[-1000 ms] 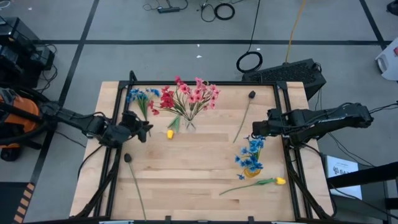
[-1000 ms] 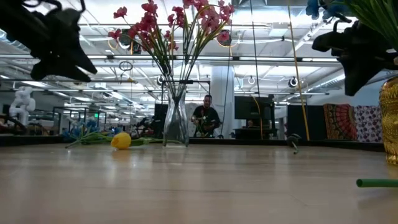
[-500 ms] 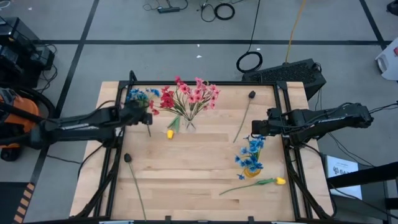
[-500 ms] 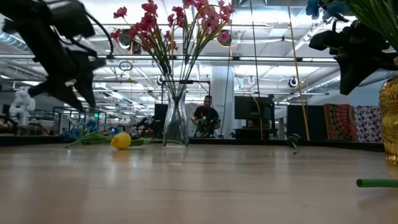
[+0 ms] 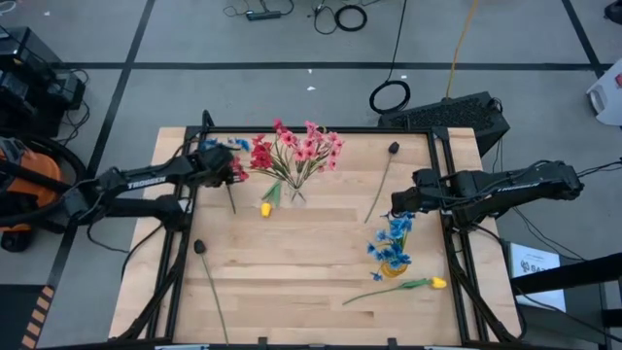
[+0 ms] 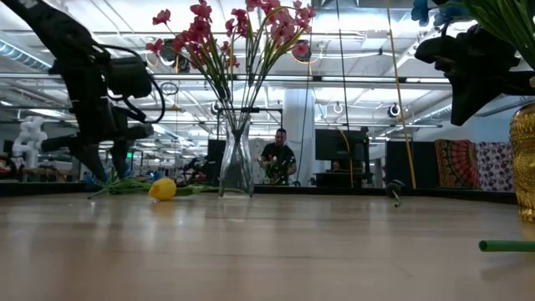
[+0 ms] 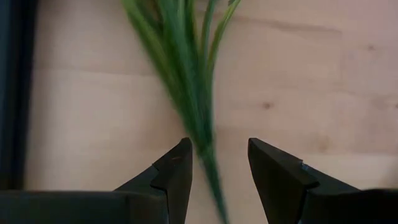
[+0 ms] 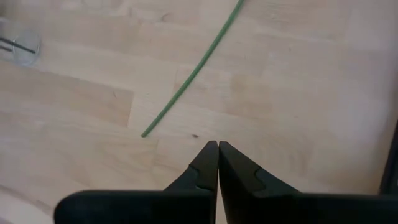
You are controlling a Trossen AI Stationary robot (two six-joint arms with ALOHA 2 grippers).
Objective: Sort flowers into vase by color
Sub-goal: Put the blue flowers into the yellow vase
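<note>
Left gripper (image 7: 219,171) has swung to the blue flowers (image 5: 216,151) at ten o'clock, jaws apart astride their stems, ready to grasp; right gripper (image 8: 217,155) waits closed.

Even, bright light falls from overhead – shadows on the table (image 5: 311,243) are faint and short. In the low view, ceiling strip lights glare white and the near table surface is blurred. The green stems (image 7: 186,93) smear softly in the left wrist view.

Bare surface (image 5: 301,253) lies open mid-table; the clear vase (image 5: 294,192) of pink sprays (image 5: 309,148) crowds my left jaws' far side.
</note>
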